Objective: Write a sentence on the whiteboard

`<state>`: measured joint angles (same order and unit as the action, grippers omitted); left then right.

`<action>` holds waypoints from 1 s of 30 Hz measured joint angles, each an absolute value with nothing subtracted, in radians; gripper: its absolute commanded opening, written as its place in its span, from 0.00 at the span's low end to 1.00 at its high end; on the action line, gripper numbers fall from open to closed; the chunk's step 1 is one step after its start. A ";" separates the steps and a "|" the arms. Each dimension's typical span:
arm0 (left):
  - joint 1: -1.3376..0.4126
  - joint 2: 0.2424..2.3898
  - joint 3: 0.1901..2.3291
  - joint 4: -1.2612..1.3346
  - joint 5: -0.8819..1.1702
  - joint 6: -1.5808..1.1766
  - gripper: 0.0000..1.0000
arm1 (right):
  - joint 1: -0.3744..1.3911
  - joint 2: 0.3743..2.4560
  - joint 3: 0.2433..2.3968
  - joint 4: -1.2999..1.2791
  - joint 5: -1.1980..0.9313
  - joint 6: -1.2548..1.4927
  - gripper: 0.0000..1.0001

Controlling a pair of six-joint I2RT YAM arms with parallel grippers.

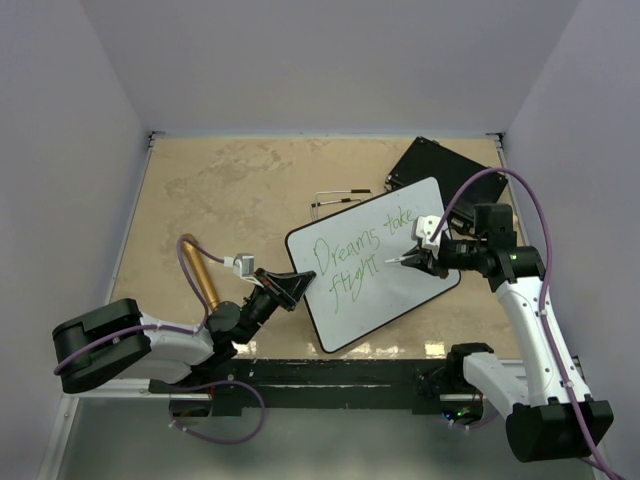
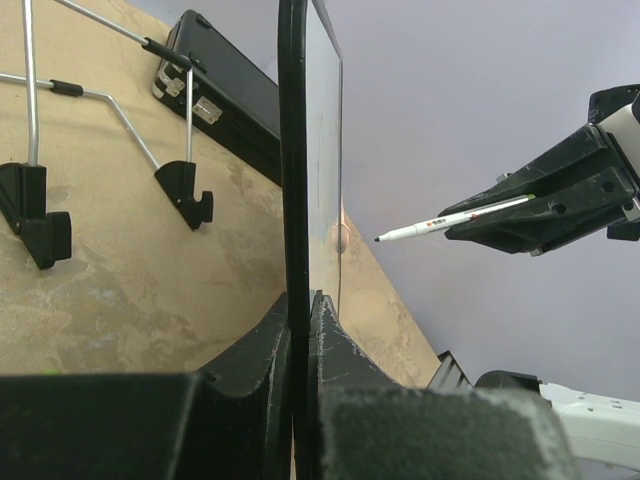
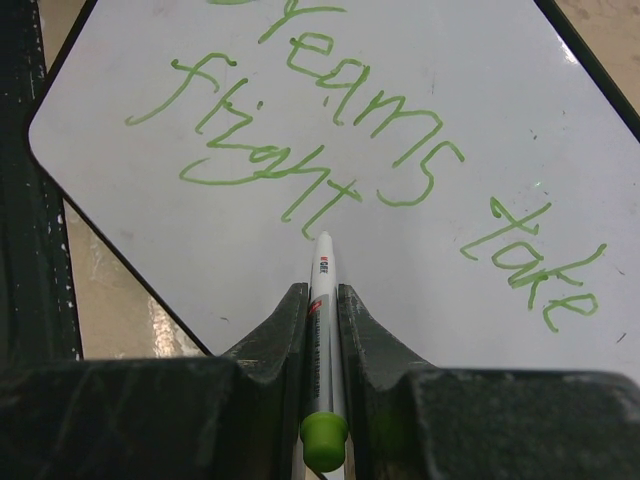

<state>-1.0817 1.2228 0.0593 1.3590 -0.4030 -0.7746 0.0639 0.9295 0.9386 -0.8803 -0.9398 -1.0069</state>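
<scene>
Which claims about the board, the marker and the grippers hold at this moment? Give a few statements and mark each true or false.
1. The right gripper is shut on the marker. True.
2. The writing on the whiteboard is red. False: it is green.
3. The left gripper clamps the whiteboard's edge. True.
4. The marker's tip presses on the whiteboard. False: the left wrist view shows a gap between them.
</scene>
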 measured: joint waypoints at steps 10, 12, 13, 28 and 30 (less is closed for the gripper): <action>-1.073 1.222 0.059 1.359 -0.394 -0.776 0.00 | 0.064 0.935 0.939 -0.902 -0.970 -1.015 0.00; -1.073 1.222 0.059 1.359 -0.392 -0.778 0.00 | 0.064 0.936 0.939 -0.902 -0.983 -1.015 0.00; -1.071 1.223 0.059 1.359 -0.392 -0.779 0.00 | 0.064 0.936 0.939 -0.902 -0.990 -1.014 0.00; -1.026 1.224 0.059 1.349 -0.345 -0.803 0.00 | 0.064 0.933 0.939 -0.873 -1.005 -0.996 0.00; -1.021 1.224 0.059 1.349 -0.340 -0.803 0.00 | 0.064 0.930 0.938 -0.869 -1.005 -0.995 0.00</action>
<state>-1.0210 1.2240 0.0593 1.3495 -0.3397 -0.8028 0.0639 0.9298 0.9382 -0.8692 -1.0054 -0.9955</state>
